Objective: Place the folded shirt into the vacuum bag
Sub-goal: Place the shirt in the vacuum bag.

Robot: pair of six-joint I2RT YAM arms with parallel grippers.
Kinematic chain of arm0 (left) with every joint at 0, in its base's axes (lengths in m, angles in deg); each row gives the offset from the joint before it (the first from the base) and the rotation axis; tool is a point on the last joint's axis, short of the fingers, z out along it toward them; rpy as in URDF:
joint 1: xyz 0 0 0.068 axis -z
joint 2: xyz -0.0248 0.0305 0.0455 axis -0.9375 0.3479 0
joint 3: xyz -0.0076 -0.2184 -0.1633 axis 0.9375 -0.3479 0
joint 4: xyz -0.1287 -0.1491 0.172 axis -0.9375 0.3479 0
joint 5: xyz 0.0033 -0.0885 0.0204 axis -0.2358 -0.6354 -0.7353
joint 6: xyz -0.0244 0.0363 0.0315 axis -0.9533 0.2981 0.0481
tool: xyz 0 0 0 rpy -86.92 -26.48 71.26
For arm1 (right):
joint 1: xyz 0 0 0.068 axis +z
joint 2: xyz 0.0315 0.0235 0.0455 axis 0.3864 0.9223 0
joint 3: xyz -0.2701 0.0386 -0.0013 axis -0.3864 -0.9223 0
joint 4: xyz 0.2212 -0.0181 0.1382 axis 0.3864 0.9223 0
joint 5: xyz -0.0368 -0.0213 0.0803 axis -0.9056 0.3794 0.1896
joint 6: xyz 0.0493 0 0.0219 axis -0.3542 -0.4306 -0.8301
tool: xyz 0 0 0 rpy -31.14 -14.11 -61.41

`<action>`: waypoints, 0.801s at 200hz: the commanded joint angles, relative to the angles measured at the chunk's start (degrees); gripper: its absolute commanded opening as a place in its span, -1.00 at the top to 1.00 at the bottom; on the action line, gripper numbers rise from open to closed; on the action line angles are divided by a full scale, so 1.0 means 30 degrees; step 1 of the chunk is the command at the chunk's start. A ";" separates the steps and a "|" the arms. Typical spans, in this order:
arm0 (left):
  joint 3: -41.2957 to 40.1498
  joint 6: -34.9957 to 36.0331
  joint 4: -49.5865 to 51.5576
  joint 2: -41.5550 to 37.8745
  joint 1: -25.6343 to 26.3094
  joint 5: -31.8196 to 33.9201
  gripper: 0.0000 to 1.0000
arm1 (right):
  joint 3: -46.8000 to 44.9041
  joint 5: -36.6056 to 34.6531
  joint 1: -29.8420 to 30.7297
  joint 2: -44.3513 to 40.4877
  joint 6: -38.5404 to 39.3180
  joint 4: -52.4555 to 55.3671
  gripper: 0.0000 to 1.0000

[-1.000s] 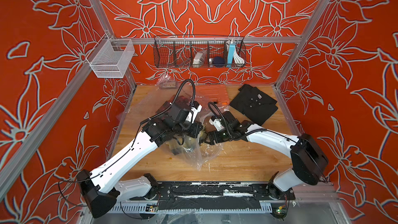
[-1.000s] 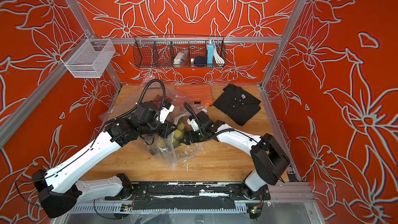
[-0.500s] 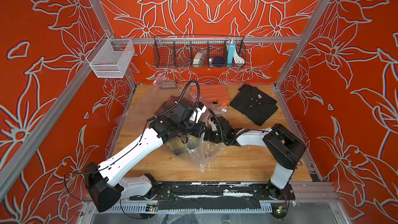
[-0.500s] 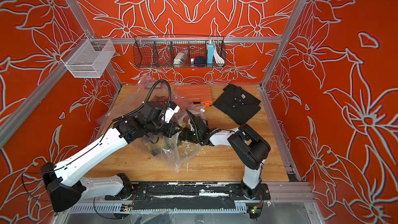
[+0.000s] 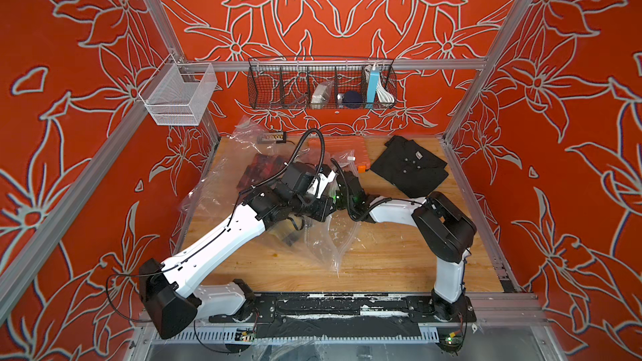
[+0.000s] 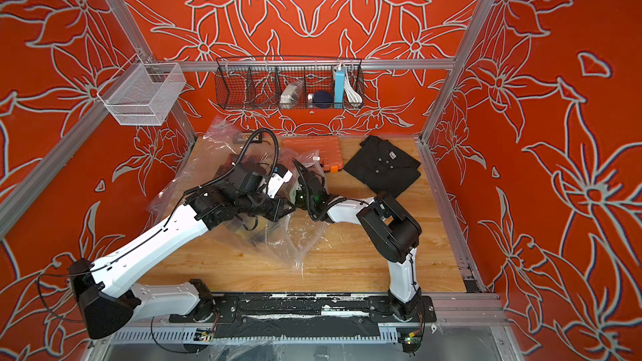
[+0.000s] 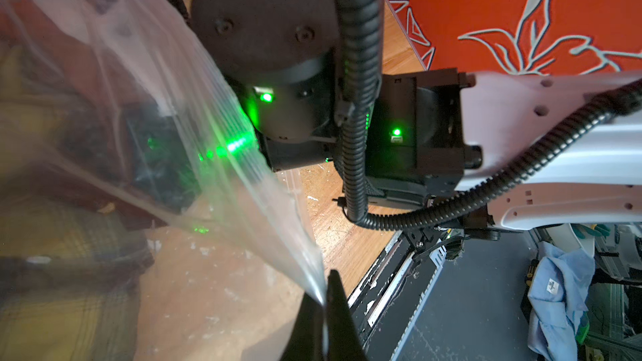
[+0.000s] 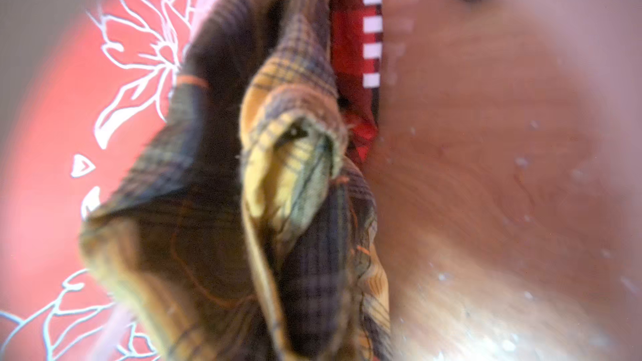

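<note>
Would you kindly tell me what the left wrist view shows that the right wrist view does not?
Only the left wrist view: the left gripper shut on the edge of the vacuum bag, and the right arm. Only the right wrist view: white stripes on red cloth. Both: yellow plaid cloth, wooden table, orange floral wall.

Glossy clear plastic vac bag point(image 5: 323, 241), matt cloth shirt point(image 5: 410, 168), grainy wood table point(image 5: 382, 265).
</note>
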State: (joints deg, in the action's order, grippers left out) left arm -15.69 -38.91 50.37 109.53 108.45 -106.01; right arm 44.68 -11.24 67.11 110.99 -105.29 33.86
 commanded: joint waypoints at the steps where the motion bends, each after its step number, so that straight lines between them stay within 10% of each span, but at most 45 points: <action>1: 0.0349 0.0048 -0.0405 -0.0153 0.0160 -0.1317 1.00 | 0.1210 -0.0836 -0.0256 0.1309 -0.0809 -0.0207 1.00; 36: 0.0222 -0.0046 -0.0668 -0.0285 0.0160 -0.1019 1.00 | -0.0145 -0.0008 -0.0637 0.2659 -0.2061 -0.1785 0.98; 102: 0.0375 -0.0120 -0.0701 -0.0654 0.0160 -0.0810 1.00 | -0.2690 0.2481 -0.0773 -0.0873 -0.0016 0.1258 -0.23; 160: 0.0373 -0.0153 -0.1327 -0.0413 0.0160 -0.1232 1.00 | -0.5203 0.0640 0.0220 -0.0425 -0.4825 -0.0958 -0.35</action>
State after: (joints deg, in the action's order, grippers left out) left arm -15.69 -39.20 49.23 108.94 108.34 -106.73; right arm 29.34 -5.40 66.41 107.93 -112.15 31.74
